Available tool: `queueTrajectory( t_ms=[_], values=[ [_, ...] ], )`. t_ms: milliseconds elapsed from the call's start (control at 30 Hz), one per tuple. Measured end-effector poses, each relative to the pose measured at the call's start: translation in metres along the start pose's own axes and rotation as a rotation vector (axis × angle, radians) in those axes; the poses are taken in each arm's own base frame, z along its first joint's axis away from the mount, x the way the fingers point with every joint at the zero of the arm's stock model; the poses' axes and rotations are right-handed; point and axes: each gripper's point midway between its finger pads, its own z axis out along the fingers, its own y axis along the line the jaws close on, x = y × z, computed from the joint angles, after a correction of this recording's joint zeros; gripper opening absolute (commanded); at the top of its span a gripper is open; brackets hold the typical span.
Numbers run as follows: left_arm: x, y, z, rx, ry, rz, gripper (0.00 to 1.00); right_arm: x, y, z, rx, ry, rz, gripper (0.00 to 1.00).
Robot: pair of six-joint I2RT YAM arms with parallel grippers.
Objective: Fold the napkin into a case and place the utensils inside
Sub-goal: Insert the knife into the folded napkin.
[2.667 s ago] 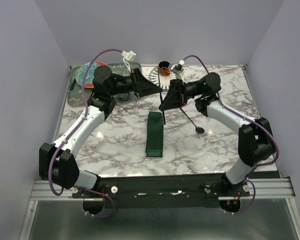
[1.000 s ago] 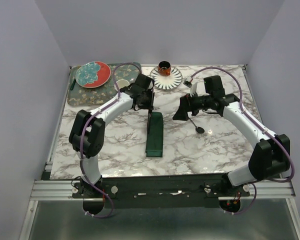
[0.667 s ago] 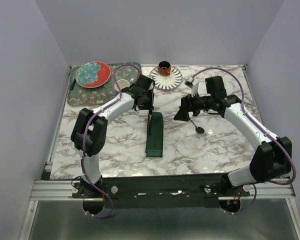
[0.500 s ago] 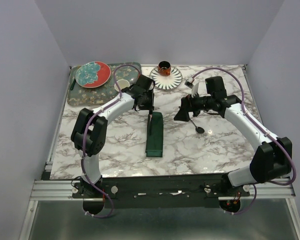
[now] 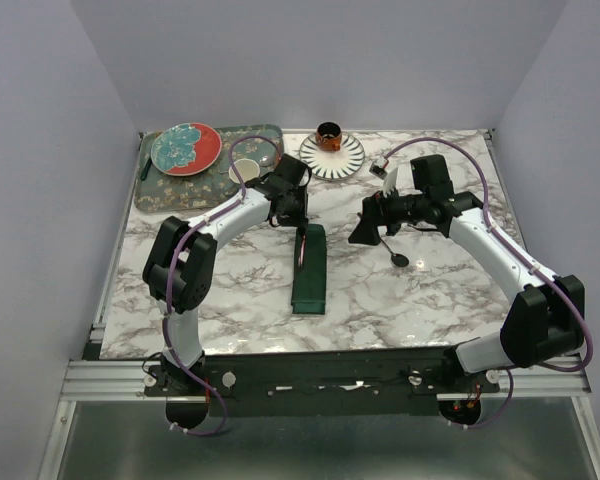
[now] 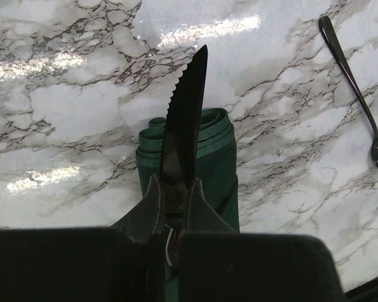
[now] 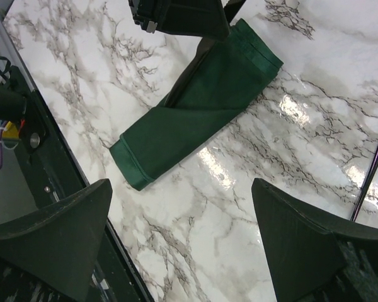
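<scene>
From the top camera, the long narrow dark green cloth case point(image 5: 309, 268) is lying flat near the middle of the white marble-patterned table point(image 5: 210, 290). The left gripper point(image 5: 298, 218) is hanging over the case's far end, and what it is carrying is too thin to make out. The right gripper point(image 5: 363, 230) is sitting apart to the right, beside a slim dark spoon point(image 5: 392, 250). On the left wrist camera, the fingers point(image 6: 150, 211) are pinching a slim matte black serrated knife point(image 6: 184, 119). Its blade is reaching across the case's layered end. The handle is being hidden by the gripper body, and whether the blade is touching the cloth cannot be told. On the right wrist camera, the right fingers point(image 7: 57, 233) are standing wide apart over bare marble beside the case. The spoon is being cut off at the right edge, and a dark strip along the case's left edge cannot be identified.
</scene>
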Motion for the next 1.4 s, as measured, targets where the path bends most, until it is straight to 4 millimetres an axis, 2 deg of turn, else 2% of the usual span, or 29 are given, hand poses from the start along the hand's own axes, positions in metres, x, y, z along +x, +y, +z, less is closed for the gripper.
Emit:
queueTrajectory(
  t_ms=[500, 600, 733, 800, 933, 967, 1033, 1200, 1400],
  values=[
    [0.031, 0.007, 0.005, -0.018, 0.085, -0.036, 0.0, 0.006, 0.0, 0.0, 0.003, 0.009, 0.006, 1.0],
    [0.033, 0.008, 0.003, -0.019, 0.089, -0.041, 0.0, 0.009, 0.0, 0.0, 0.002, 0.013, 0.011, 0.96],
    [0.033, 0.006, 0.001, -0.014, 0.086, -0.044, 0.0, 0.013, 0.0, 0.003, -0.007, 0.017, 0.025, 0.83],
    [0.032, 0.005, -0.001, -0.009, 0.084, -0.045, 0.0, 0.013, -0.003, 0.01, -0.021, 0.018, 0.048, 0.78],
    [0.033, 0.004, -0.001, -0.003, 0.087, -0.044, 0.0, 0.022, -0.015, 0.035, -0.057, 0.042, 0.16, 0.6],
    [0.033, 0.004, -0.001, -0.001, 0.089, -0.044, 0.0, 0.022, -0.019, 0.041, -0.064, 0.04, 0.185, 0.59],
    [0.034, 0.004, -0.001, 0.001, 0.091, -0.044, 0.0, 0.035, -0.031, 0.062, -0.086, 0.071, 0.287, 0.54],
    [0.034, 0.002, -0.002, 0.01, 0.096, -0.04, 0.0, 0.053, -0.051, 0.097, -0.107, 0.096, 0.439, 0.54],
    [0.036, 0.001, -0.001, 0.021, 0.106, -0.038, 0.0, 0.05, -0.066, 0.12, -0.133, 0.068, 0.514, 0.57]
  ],
)
